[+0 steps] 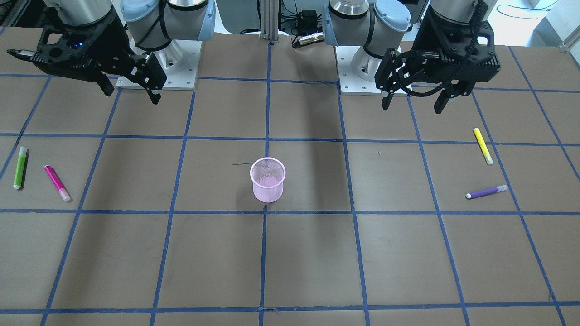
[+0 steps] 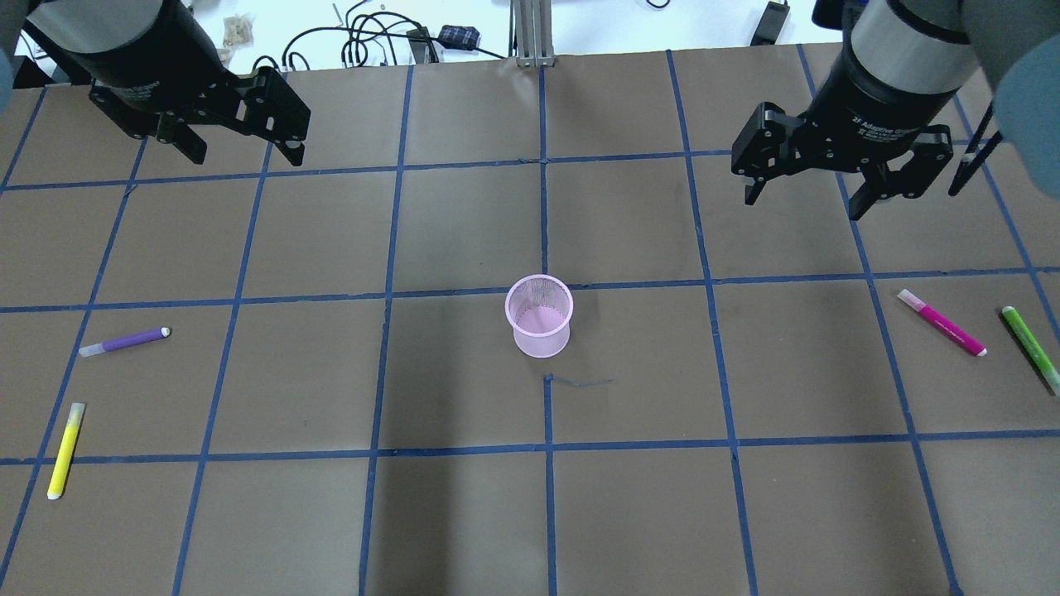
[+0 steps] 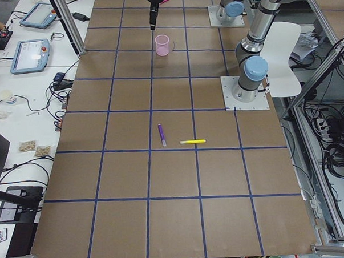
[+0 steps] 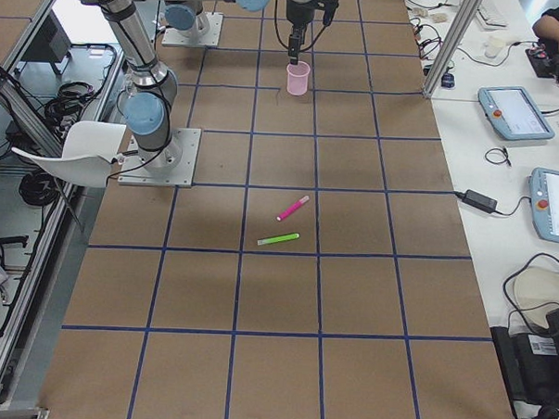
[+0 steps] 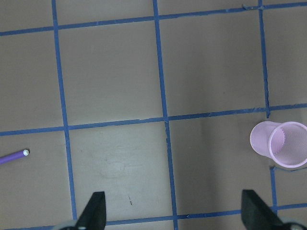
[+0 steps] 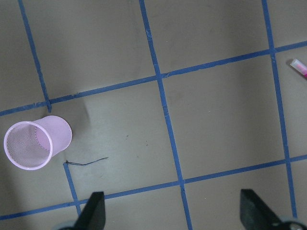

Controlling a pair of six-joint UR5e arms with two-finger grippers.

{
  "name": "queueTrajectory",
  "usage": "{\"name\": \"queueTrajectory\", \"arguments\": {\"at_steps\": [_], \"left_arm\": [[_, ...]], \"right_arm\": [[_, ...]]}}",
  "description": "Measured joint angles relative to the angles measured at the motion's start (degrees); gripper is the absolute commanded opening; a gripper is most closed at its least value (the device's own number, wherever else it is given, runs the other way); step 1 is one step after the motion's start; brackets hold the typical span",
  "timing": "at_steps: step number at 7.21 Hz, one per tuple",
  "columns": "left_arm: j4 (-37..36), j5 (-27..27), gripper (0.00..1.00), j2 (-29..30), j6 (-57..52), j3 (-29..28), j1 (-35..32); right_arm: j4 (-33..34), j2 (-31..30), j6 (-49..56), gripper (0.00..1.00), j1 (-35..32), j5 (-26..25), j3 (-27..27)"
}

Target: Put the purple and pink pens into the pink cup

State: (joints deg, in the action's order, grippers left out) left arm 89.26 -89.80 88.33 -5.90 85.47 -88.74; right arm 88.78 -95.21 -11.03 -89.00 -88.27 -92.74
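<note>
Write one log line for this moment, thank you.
left gripper open | right gripper open | purple pen, pink pen on table | cup empty

**A robotics lab**

Brown paper with a blue tape grid point(image 3: 131, 111) covers the table point(image 3: 174, 174); two arm bases point(image 3: 246, 97) are bolted along one long edge. Beyond the opposite edge, teach pendants point(image 3: 30, 55) and loose cables point(image 3: 59, 91) lie on white benches point(image 3: 17, 121).

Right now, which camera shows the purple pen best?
The overhead view: the purple pen lies whole and unblocked. The front-facing view shows it whole too, the left side view small, the left wrist view only its tip. The others miss it.
</note>
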Motion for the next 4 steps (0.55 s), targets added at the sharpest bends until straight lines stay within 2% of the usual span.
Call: {"name": "queueTrajectory", "arguments": {"at_steps": [4], "left_arm": [[0.0, -0.1, 1.0, -0.1, 0.0, 0.4, -0.1]], "right_arm": [[-0.1, 0.2, 0.4, 1.0, 0.0, -0.1, -0.1]]}}
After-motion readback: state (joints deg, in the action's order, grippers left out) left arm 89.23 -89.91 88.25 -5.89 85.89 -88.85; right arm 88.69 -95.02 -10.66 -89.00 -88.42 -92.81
